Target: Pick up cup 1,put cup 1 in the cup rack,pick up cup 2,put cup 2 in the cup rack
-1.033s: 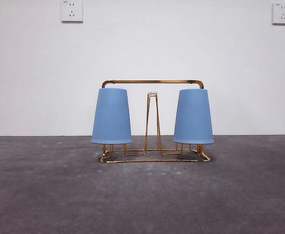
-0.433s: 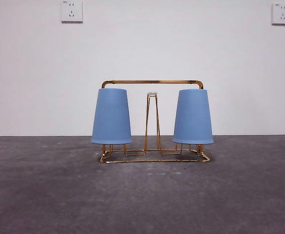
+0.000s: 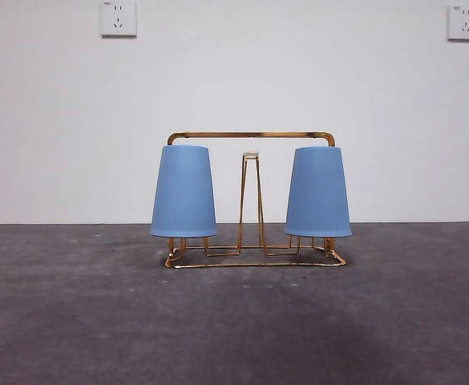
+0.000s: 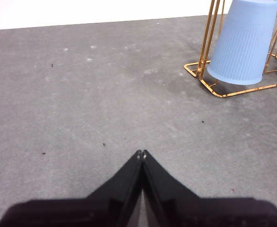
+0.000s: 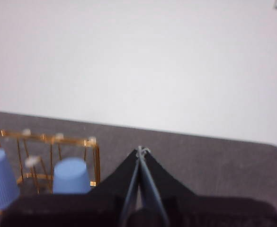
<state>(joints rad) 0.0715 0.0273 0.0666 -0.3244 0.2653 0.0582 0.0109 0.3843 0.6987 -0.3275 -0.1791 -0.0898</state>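
**Ana:** Front view first: where are the cups sitting?

**Ben:** Both are sitting upside down on the cup rack (image 3: pixel 250 138), one at each end. The left blue cup (image 3: pixel 183 191) is hanging just under the left corner of the arched handle, and the right blue cup (image 3: pixel 318 192) is hanging under the right corner. A bare hairpin peg (image 3: pixel 251 200) with a pale tip is standing between them. Neither arm is showing in this view.

**Ana:** And the hands, how are they lying relative to the rack?

**Ben:** The left hand (image 4: pixel 141 153) is hovering low over bare table (image 4: pixel 91 104), its two black jaws pressed together tip to tip and gripping nothing. One blue cup (image 4: pixel 245 42) on the gold wire is showing far off toward the corner of that wrist view, well apart from the hand. The right hand (image 5: pixel 141 151) is sitting higher and farther back, jaws likewise closed on nothing. From its blurred picture the rack (image 5: pixel 48 139) is lying well away to one side, with two cup bottoms, one (image 5: pixel 71 175) nearer the hand and one (image 5: pixel 0 177) at the picture's edge.

**Ana:** What is the surface looking like?

**Ben:** The table is showing as dark grey and mottled, with small dark specks and pale flecks. A plain white wall (image 3: pixel 234 80) is rising behind it, carrying two white sockets, one (image 3: pixel 119 18) at upper left and one (image 3: pixel 465 22) at upper right.
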